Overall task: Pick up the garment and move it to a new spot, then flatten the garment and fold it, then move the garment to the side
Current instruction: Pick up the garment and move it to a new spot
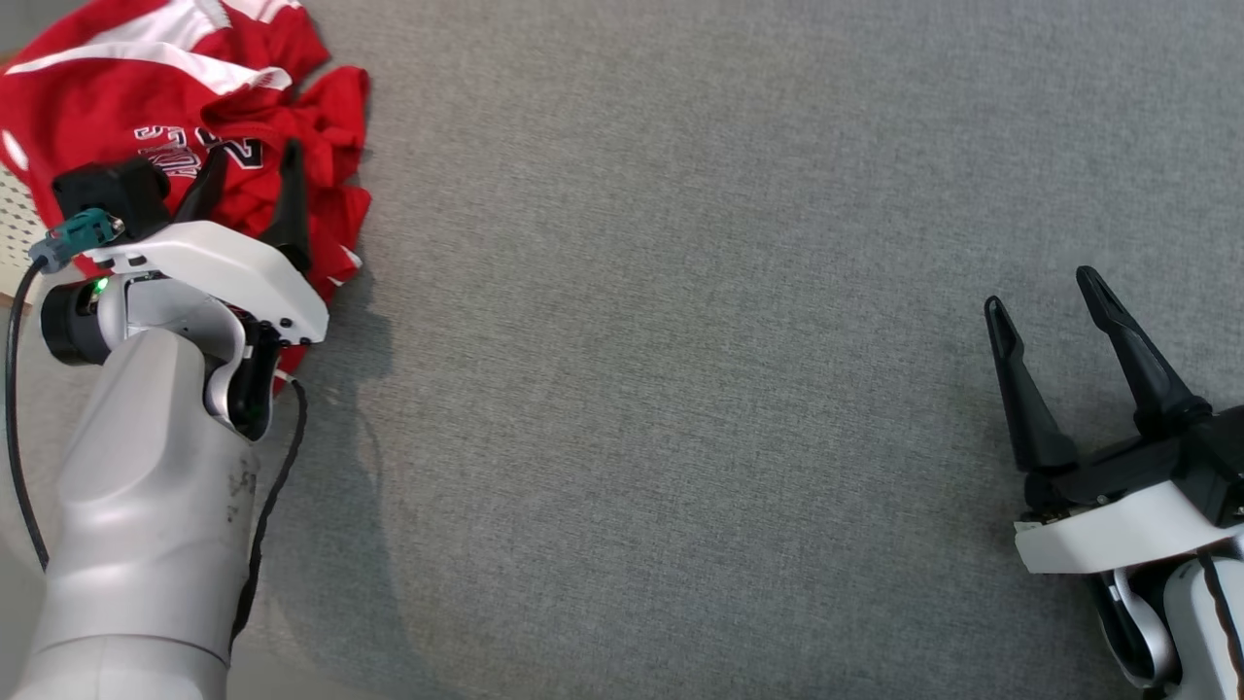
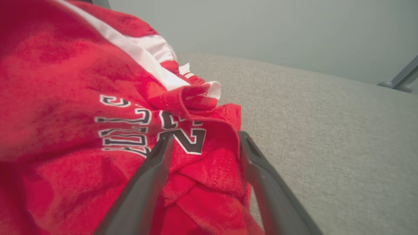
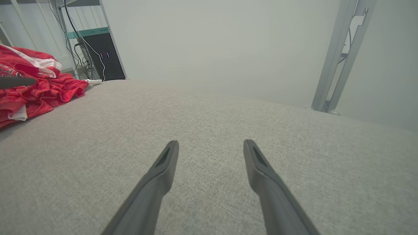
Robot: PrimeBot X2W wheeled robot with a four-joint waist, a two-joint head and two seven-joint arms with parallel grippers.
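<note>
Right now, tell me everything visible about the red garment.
The red garment looks like a thin sports jersey with white stripes and dark, white-edged lettering and a numeral. It lies crumpled in a loose, unfolded heap at the far left of the grey fabric surface, partly cut off by the head view's edge. The left end effector is over it, jaws open and straddling a bunched fold beside the print; nothing grips it yet.

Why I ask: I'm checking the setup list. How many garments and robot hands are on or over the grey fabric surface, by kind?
Crumpled red jersey garment with white stripes and dark lettering: 1
Robot hands with two long dark fingers, the left hand and the right hand, both open: 2
Total: 3
</note>
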